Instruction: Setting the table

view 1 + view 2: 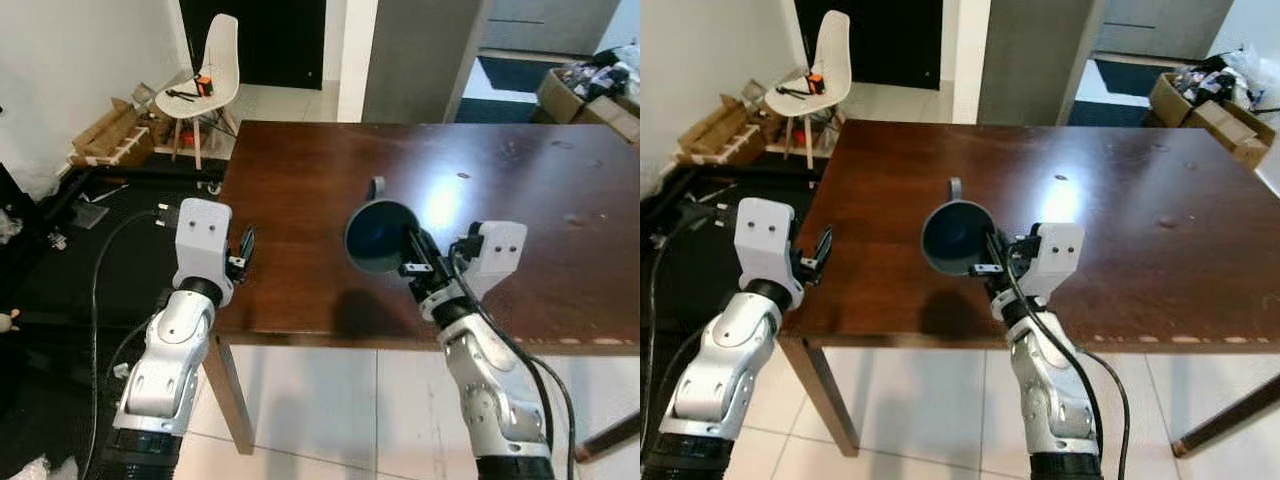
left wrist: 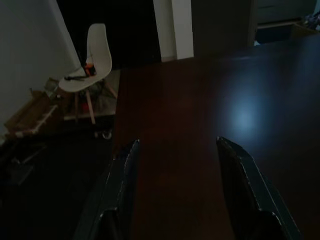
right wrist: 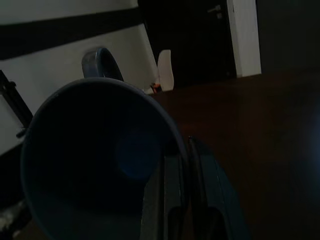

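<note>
**Mug held tilted above the table's near edge**

Table (image 1: 300, 170) first: a dark brown wooden one, its long near edge running just in front of the robot, with a bright patch of light reflected near its middle. Off its far left corner stands a white chair (image 1: 212, 68) with something orange on the seat, and cardboard boxes (image 1: 108, 135) lie on the floor against the wall beside it.

The left gripper (image 1: 243, 252) sits at the table's near left corner, its two black fingers (image 2: 120, 185) spread apart with nothing between them.

The right gripper (image 1: 418, 256) is over the near edge, about halfway along, its fingers pressed together on the rim of a dark blue mug (image 1: 378, 236). The mug is tipped so its mouth faces the robot, handle pointing away toward the far edge.
</note>
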